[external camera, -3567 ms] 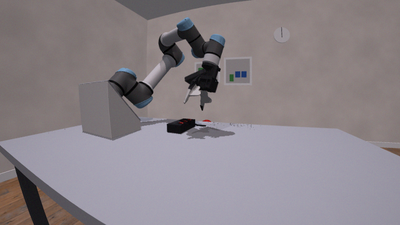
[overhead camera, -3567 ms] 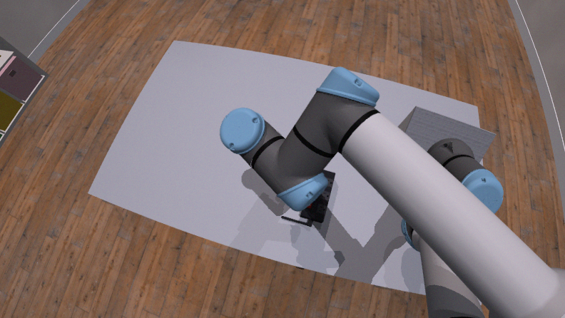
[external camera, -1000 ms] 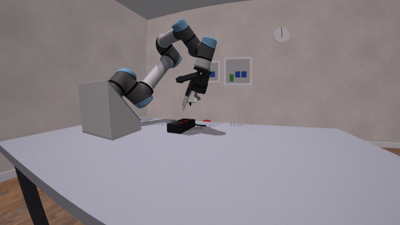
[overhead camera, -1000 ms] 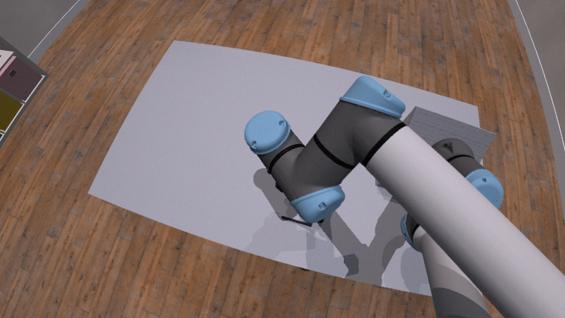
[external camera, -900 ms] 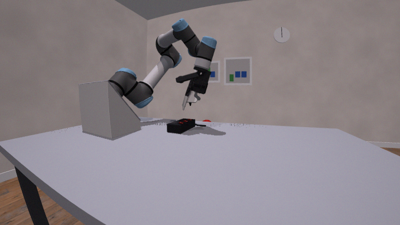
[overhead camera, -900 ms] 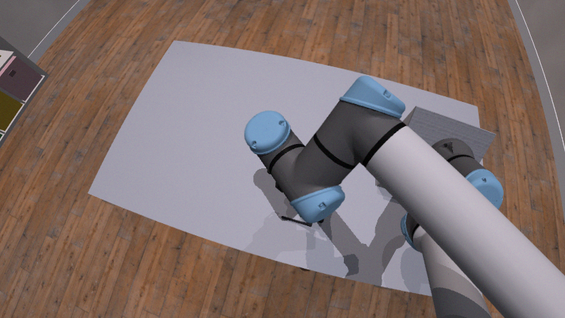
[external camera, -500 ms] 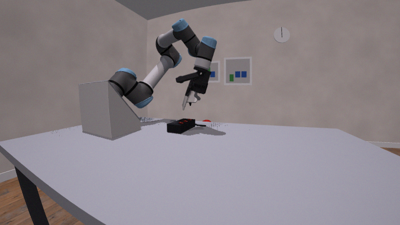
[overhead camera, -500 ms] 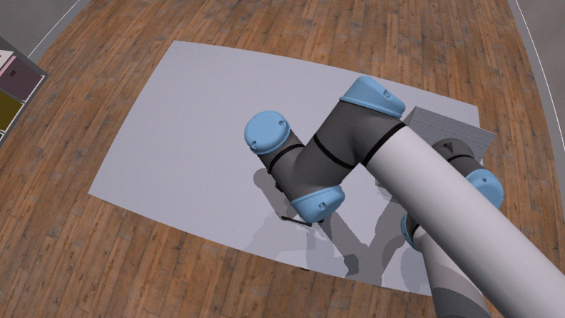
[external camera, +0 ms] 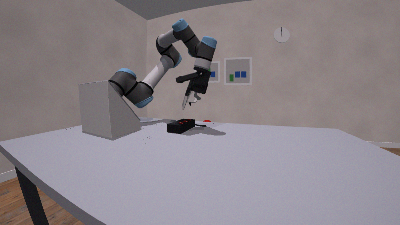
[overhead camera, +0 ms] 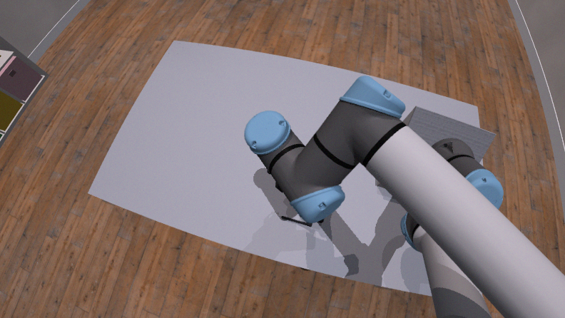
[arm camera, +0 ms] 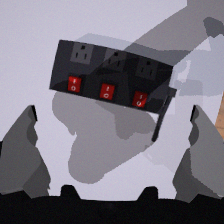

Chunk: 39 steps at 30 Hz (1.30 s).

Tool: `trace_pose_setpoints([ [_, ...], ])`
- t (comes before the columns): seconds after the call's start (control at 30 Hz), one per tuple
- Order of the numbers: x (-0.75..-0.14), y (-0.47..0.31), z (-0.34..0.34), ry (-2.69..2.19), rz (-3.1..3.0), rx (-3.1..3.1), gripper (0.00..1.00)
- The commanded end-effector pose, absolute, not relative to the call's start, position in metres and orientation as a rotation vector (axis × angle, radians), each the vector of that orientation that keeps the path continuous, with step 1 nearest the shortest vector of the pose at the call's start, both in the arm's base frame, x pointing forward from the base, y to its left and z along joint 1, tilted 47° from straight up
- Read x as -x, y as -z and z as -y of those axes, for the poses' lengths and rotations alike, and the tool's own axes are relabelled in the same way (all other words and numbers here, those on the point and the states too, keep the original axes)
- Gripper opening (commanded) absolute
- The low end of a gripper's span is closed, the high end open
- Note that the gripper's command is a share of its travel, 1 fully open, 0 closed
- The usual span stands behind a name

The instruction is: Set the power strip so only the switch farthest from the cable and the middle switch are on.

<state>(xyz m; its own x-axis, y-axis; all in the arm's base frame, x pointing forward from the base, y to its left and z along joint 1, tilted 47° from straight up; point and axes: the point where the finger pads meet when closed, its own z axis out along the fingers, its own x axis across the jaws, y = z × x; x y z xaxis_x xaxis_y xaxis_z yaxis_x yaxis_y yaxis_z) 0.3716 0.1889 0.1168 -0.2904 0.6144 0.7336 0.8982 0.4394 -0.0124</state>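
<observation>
A black power strip [arm camera: 114, 74] lies right way up on the grey table, with three sockets and three red switches [arm camera: 106, 91] facing up. Its black cable [arm camera: 160, 116] leaves the right end in the wrist view. I cannot tell which switches are on. In the exterior view the strip [external camera: 181, 125] lies on the far part of the table. My gripper [external camera: 189, 102] hangs open and empty well above it. In the wrist view the two grey fingers stand wide apart, nearer the camera than the strip. In the top view the arm hides the strip; only a bit of cable [overhead camera: 296, 221] shows.
The arm's grey wedge-shaped base [external camera: 104, 109] stands on the table left of the strip. A small red thing [external camera: 206, 120] lies beyond the strip near the table's far edge. The table edge and wooden floor show at the right of the wrist view [arm camera: 220, 112].
</observation>
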Motion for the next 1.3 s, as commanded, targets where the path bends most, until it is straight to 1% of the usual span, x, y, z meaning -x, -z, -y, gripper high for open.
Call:
trace_pose_setpoints([
  [0.0,-0.371,-0.117,-0.188,0.541,2.015,1.269,1.0],
  [0.3,-0.372,-0.12,-0.186,0.553,2.005,1.292,1.0],
  [0.63,-0.38,-0.165,-0.142,0.754,1.828,1.63,1.0],
  [1.27,-0.381,-0.166,-0.14,0.758,1.827,1.635,1.0],
])
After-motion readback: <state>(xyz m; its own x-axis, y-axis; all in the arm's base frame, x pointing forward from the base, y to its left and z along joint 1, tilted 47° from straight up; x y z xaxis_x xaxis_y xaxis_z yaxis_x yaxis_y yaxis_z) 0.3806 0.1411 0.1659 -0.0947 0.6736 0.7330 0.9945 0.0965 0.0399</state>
